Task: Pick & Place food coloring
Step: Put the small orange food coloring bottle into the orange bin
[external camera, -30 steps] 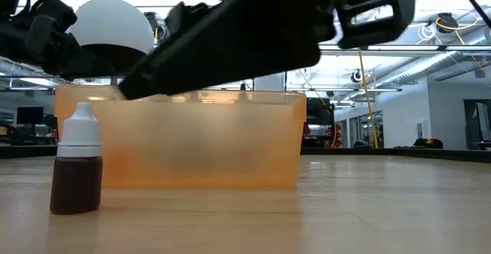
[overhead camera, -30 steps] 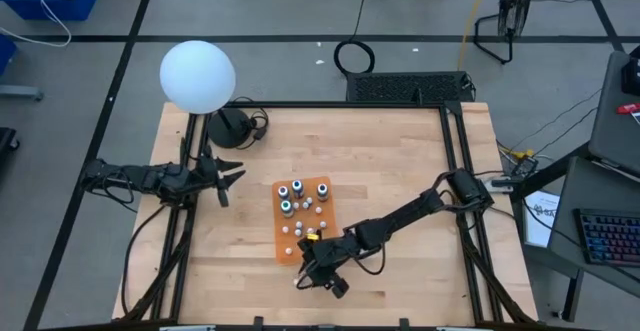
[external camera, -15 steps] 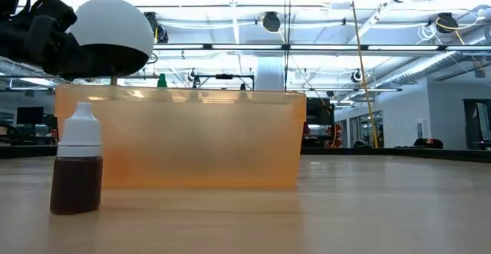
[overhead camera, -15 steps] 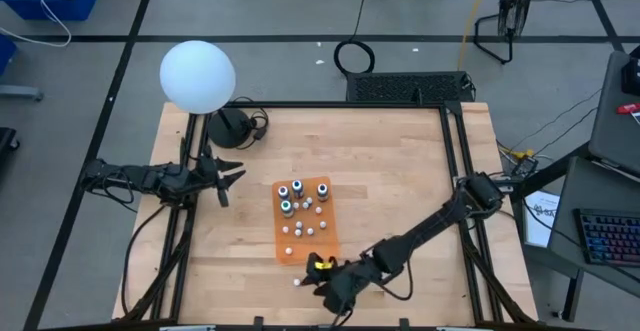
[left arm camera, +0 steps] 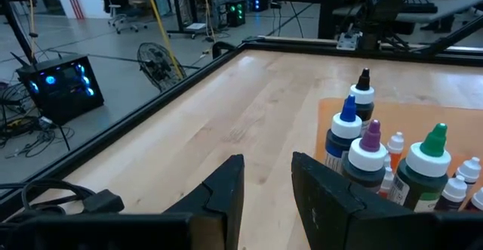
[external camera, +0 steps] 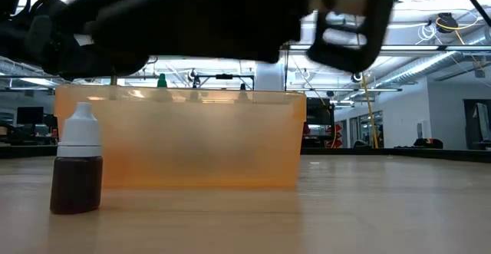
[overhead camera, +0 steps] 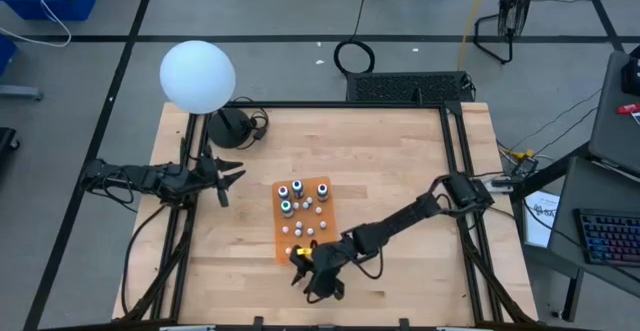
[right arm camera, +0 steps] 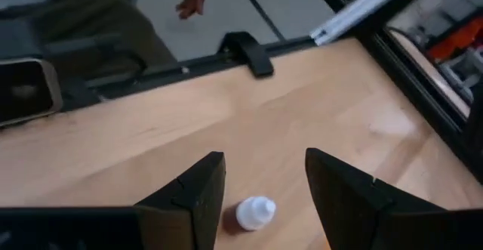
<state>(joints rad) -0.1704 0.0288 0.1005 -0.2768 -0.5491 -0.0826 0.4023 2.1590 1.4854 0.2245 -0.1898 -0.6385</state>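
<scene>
Lone bottle: a small squat food coloring bottle (external camera: 77,166) stands upright on the bench, just in front of the orange tray; dark brownish body, white shoulder and white conical tip. In the right wrist view the same bottle (right arm camera: 253,213) shows its rounded white cap from above, lying in line with the gap between the fingers.
Bottles in tray: more food coloring bottles (left arm camera: 385,159) stand upright and close together, with pointed caps in blue, purple, green, black and white on white collars over dark bodies; from above they show as small pale dots (overhead camera: 300,206).
Tray: a rectangular tray (overhead camera: 322,185) of translucent orange plastic, with smooth walls and rounded corners (external camera: 192,143), near the middle of the bench.
Right gripper: the right gripper (overhead camera: 305,271) hangs low over the bench at the tray's near end, above the lone bottle; its dark, flat-sided fingers (right arm camera: 192,193) are spread wide apart and hold nothing.
Left gripper: the left gripper (overhead camera: 228,179) waits at the bench's left edge, well apart from the tray; its fingers (left arm camera: 226,193) stand slightly apart, empty.
Bench: pale wooden planks (overhead camera: 400,171) with visible grain, framed by black rails.
Globe: a smooth, matte white globe (overhead camera: 197,75) at the bench's far left corner.
</scene>
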